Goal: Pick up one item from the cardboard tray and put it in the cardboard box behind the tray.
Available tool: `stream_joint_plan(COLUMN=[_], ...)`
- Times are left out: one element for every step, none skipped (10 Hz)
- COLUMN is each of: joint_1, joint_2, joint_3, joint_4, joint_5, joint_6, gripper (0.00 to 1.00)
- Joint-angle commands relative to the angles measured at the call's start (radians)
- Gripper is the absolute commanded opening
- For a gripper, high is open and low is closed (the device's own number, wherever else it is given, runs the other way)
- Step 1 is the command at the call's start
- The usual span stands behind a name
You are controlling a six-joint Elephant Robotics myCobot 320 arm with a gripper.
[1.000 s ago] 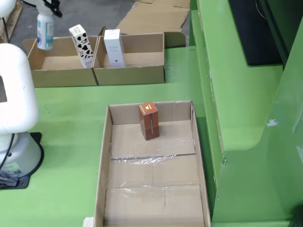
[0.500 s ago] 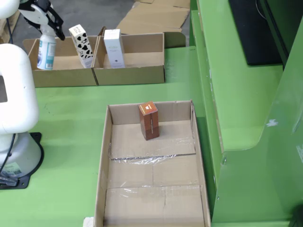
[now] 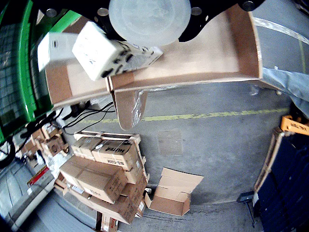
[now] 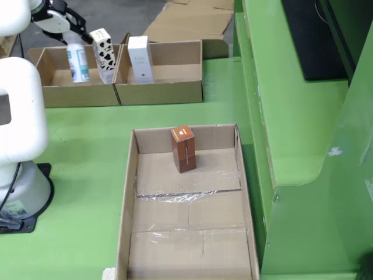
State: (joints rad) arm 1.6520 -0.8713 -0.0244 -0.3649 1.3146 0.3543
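In the view from above, the cardboard tray (image 4: 131, 192) lies in front with one brown carton (image 4: 184, 149) standing at its far end. Behind it are two cardboard boxes. The left box (image 4: 52, 93) holds a white bottle (image 4: 76, 58) with a teal label and a cow-patterned carton (image 4: 104, 55). My gripper (image 4: 74, 32) is over the bottle's top, its black fingers shut on it. In the view that rides on the gripper, the bottle (image 3: 149, 17) shows as a pale round shape between the fingers (image 3: 193, 12). I cannot tell whether the bottle touches the box floor.
The right box (image 4: 175, 90) holds a white carton (image 4: 140, 58). The arm's white base (image 4: 17, 175) stands left of the tray. A green wall (image 4: 291, 116) rises on the right. The gripper view shows white cartons (image 3: 104, 50), box walls (image 3: 193, 53) and stacked boxes (image 3: 106, 174).
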Motion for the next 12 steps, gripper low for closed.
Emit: stream_joint_plan(joint_1=[0.086, 0.093, -0.006, -0.006, -0.018, -0.018, -0.03, -0.03, -0.037, -0.037, -0.037, -0.042], joint_2=[-0.222, -0.244, -0.18, -0.18, -0.128, -0.128, -0.095, -0.095, -0.072, -0.072, -0.072, -0.059], joint_3=[0.024, 0.024, 0.024, 0.024, 0.024, 0.024, 0.024, 0.024, 0.024, 0.024, 0.024, 0.024], joint_4=[0.875, 0.876, 0.605, 0.605, 0.448, 0.448, 0.35, 0.35, 0.303, 0.303, 0.303, 0.275], joint_5=[-0.361, -0.361, -0.124, -0.124, -0.045, -0.045, 0.001, 0.001, 0.023, 0.023, 0.023, 0.035], joint_6=[-0.21, -0.201, -0.009, -0.009, 0.037, 0.037, 0.063, 0.063, 0.075, 0.075, 0.075, 0.08], gripper=[0.0, 0.0, 0.0, 0.0, 0.0, 0.0, 0.0, 0.0, 0.0, 0.0, 0.0, 0.0])
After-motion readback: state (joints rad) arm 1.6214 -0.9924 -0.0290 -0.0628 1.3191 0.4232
